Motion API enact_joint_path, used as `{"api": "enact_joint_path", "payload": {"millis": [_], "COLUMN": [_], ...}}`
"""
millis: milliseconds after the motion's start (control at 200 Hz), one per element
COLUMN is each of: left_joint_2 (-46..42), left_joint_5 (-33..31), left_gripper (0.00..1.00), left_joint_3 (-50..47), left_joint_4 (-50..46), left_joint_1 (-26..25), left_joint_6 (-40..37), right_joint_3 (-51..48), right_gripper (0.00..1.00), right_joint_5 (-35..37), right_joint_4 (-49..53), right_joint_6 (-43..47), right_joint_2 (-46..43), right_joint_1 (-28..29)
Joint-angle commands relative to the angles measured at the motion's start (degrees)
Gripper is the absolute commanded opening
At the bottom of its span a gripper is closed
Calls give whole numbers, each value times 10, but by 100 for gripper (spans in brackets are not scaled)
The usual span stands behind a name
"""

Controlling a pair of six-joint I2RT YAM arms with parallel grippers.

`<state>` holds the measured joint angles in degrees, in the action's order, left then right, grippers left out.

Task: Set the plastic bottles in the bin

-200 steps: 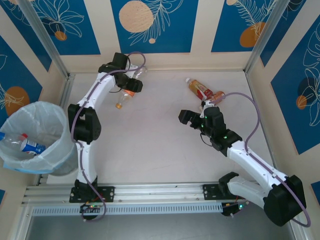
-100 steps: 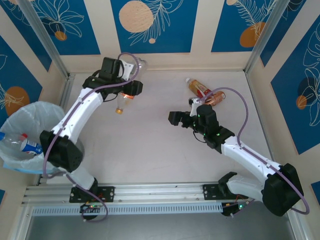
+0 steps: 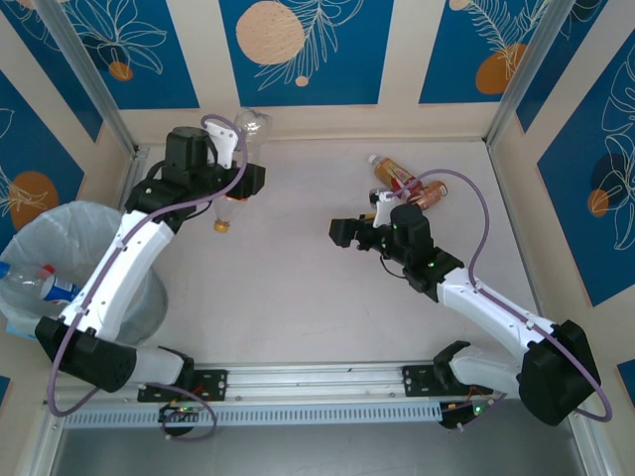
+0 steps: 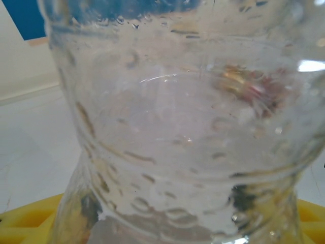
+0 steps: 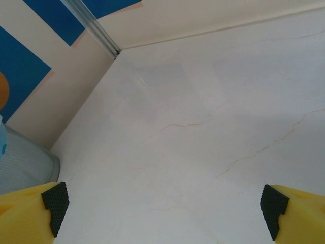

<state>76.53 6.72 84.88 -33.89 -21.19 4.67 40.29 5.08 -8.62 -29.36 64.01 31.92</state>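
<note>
Top external view gives me the left hand (image 3: 236, 183) pinching a clear bottle (image 3: 226, 208) around its middle. It is held tilted above the far-left part of the bench (image 3: 298, 297), orange cap down and base up toward the back. On my left wrist camera that clear bottle (image 4: 172, 132) sits right against the lens, with yellow fingers (image 4: 25, 226) at the lower corners. The bin (image 3: 104, 223) stands beside the bench's left edge, well apart from the held bottle, and I see a blue-labelled bottle (image 3: 60, 291) lying inside it. My right hand (image 3: 359, 223) hovers over mid-bench, spread wide and holding nothing. Its wrist view shows the right hand (image 5: 162, 201) with pads (image 5: 55, 201) far apart over bare surface. Beyond that hand, another bottle and a can (image 3: 395, 178) lie side by side near the far-right corner.
</note>
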Motion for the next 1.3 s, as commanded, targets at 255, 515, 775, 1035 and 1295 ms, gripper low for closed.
{"api": "enact_joint_path", "payload": {"millis": [255, 515, 775, 1035, 1295], "left_joint_2": [-98, -144, -193, -214, -280], "left_joint_5": [-156, -311, -453, -500, -466], "left_gripper": [43, 42, 39, 42, 41], "left_joint_3": [22, 35, -19, -40, -154], "left_joint_4": [-59, -62, 57, 73, 101], "left_joint_1": [-1, 31, 92, 192, 292], "left_joint_6": [1, -20, -66, -25, 74], "right_joint_3": [19, 36, 36, 24, 41], "right_gripper": [99, 99, 99, 99, 99], "right_joint_5": [-27, -43, -48, -44, -61], "right_joint_4": [-45, -55, -55, -60, -59], "right_joint_6": [15, 12, 11, 13, 23], "right_joint_2": [28, 61, 71, 78, 104], "right_joint_1": [5, 7, 9, 10, 10]}}
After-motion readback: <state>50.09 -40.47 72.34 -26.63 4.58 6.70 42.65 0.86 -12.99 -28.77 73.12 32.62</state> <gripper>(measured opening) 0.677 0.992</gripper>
